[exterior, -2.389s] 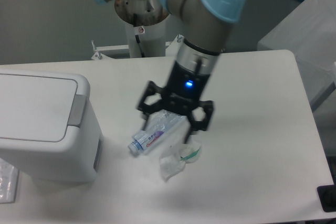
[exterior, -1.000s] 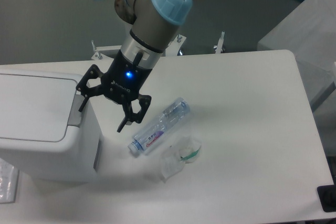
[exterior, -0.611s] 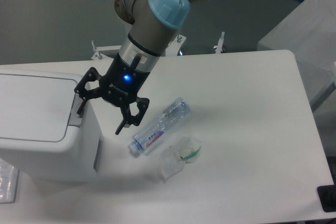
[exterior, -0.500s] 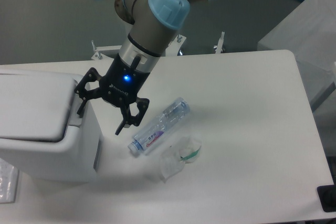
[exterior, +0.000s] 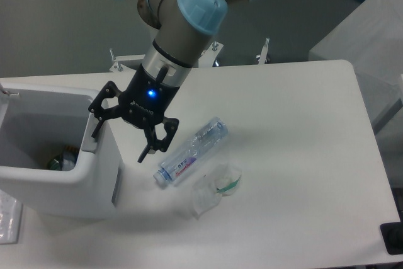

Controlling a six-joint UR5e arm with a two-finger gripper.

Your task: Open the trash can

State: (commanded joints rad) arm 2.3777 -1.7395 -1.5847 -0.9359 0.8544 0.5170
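The pincer (exterior: pixel 123 131) is spread wide and holds nothing, one finger (exterior: pixel 96 127) at the right rim of the trash can (exterior: pixel 94 174), which stands at the surface's (exterior: pixel 302 155) left. Half a second ago the lid covered it; now the inside shows.

A: The trash can (exterior: pixel 94 174) runs off the left edge, so its lid isn't visible. Stuff inside (exterior: pixel 63 159) is too dark to identify.

B: The hand (exterior: pixel 121 135) hides a bit of the can's right rim; bottle (exterior: pixel 192 150) label's unreadable.
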